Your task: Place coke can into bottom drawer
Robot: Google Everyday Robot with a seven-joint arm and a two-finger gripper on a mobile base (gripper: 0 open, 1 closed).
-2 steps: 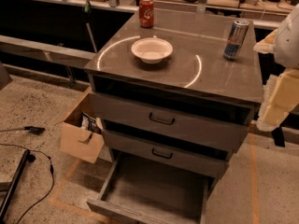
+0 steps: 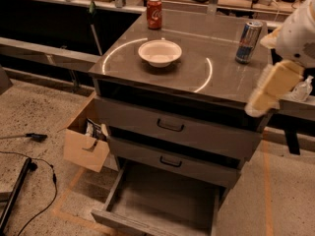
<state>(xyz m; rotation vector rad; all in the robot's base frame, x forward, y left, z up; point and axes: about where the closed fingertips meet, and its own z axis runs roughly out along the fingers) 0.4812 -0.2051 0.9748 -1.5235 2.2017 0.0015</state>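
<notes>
The red coke can point(image 2: 154, 13) stands upright at the far edge of the grey cabinet's top point(image 2: 221, 73). The bottom drawer point(image 2: 162, 200) is pulled open below the two shut upper drawers, and its flat grey inside holds nothing. My gripper point(image 2: 268, 90), cream-coloured under a white arm, hangs at the cabinet's right front edge. It is far to the right of the coke can, touches nothing and holds nothing that I can see.
A white bowl point(image 2: 160, 52) sits in the middle of the cabinet top. A tall blue-and-silver can point(image 2: 248, 42) stands at the right, close to my arm. An open cardboard box point(image 2: 86, 141) sits on the floor left of the cabinet. Cables point(image 2: 29, 166) lie on the floor at far left.
My gripper has moved a little to the left, towards the cabinet's right edge. The cans, bowl and drawers have not moved.
</notes>
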